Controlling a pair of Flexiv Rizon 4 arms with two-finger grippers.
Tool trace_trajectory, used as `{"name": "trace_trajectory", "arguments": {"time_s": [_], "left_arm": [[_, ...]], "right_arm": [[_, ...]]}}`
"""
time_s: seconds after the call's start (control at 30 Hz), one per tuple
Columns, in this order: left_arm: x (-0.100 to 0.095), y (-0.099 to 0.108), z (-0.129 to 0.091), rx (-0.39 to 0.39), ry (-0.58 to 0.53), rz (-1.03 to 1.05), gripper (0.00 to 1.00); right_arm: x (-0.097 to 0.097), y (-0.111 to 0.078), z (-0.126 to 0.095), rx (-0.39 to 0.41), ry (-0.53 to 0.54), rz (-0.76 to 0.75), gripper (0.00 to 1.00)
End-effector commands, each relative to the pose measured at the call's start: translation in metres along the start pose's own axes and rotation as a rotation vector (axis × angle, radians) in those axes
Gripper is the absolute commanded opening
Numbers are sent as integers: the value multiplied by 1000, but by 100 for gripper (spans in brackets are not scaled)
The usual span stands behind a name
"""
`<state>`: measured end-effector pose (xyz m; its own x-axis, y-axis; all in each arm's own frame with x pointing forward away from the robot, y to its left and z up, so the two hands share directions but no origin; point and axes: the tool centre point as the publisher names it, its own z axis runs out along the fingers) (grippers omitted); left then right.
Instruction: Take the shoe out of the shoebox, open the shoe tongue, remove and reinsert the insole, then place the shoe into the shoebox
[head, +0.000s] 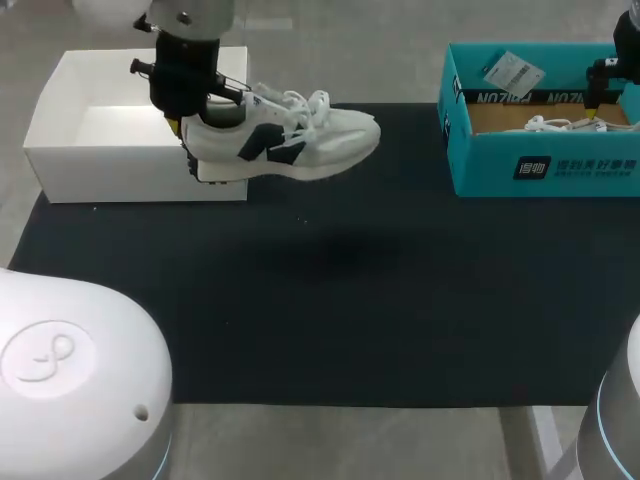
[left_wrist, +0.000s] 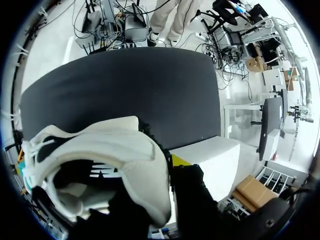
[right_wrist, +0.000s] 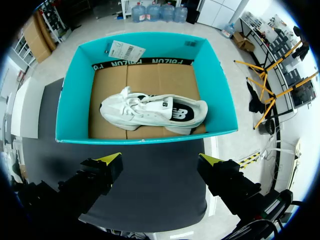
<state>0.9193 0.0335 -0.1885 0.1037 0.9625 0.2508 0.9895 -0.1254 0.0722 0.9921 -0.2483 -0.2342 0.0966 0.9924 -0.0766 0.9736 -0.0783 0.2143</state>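
Upper left, your left gripper (head: 195, 130) is clamped on the heel of the shoe (head: 300, 140), held aloft, toe pointing right toward the teal shoebox (head: 540, 170). Your right gripper (right_wrist: 162, 160) hovers there, fingers apart.

Clenched left tool (head: 195, 130), splayed right tool (right_wrist: 160, 159)

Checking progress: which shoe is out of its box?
The shoe in my left claw, held above the black mat beside the white box; the other shoe lies inside the teal box.
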Motion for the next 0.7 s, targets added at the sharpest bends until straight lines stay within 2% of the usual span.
{"name": "trace_trajectory", "arguments": {"time_s": [0.03, 0.17, 0.3, 0.7], "left_arm": [[-18, -19, 7, -130, 33, -19, 0], [-36, -37, 16, -113, 16, -35, 0], [-54, -56, 16, -106, 11, -63, 0], [-89, -103, 21, -58, -19, -93, 0]], "right_arm": [[0, -1, 0, -2, 0, 1, 100], [0, -1, 0, -2, 0, 1, 100], [0, -1, 0, -2, 0, 1, 100], [0, -1, 0, -2, 0, 1, 100]]}}
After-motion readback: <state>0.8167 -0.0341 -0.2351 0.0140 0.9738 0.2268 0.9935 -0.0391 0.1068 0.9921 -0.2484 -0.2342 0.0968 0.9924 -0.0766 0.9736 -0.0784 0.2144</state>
